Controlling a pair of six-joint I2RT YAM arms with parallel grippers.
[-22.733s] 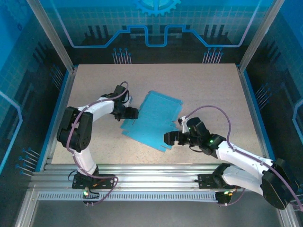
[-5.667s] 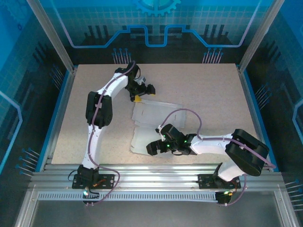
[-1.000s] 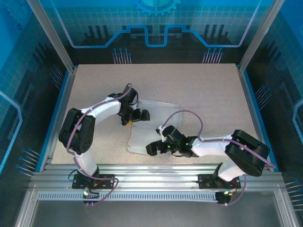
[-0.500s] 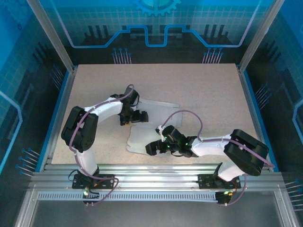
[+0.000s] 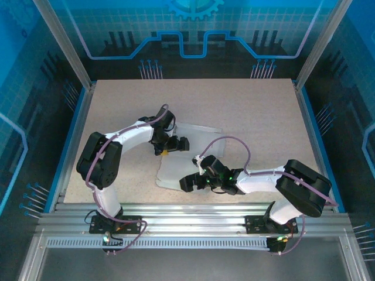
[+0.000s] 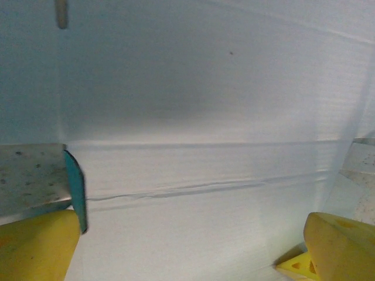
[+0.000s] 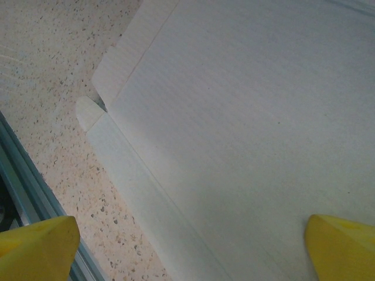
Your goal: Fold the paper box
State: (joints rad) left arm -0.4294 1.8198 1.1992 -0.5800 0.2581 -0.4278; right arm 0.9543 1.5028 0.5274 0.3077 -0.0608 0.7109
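Left jaws: I see them spread wide, yellow fingertips (image 6: 35,249) straddling a creased panel of the paper box (image 5: 176,170).
Right jaws: equally wide, above the box's near-left corner flap.
Paper box: flat die-cut sheet, white-grey face up, lying between both arms.
Bench (image 5: 252,105): speckled; the sheet sits centre-front.

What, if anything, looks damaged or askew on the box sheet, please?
The box lies white side up. A wavy crease runs just below a straight score line and looks like a stray wrinkle. Beside it, a flap shows a sliver of blue.
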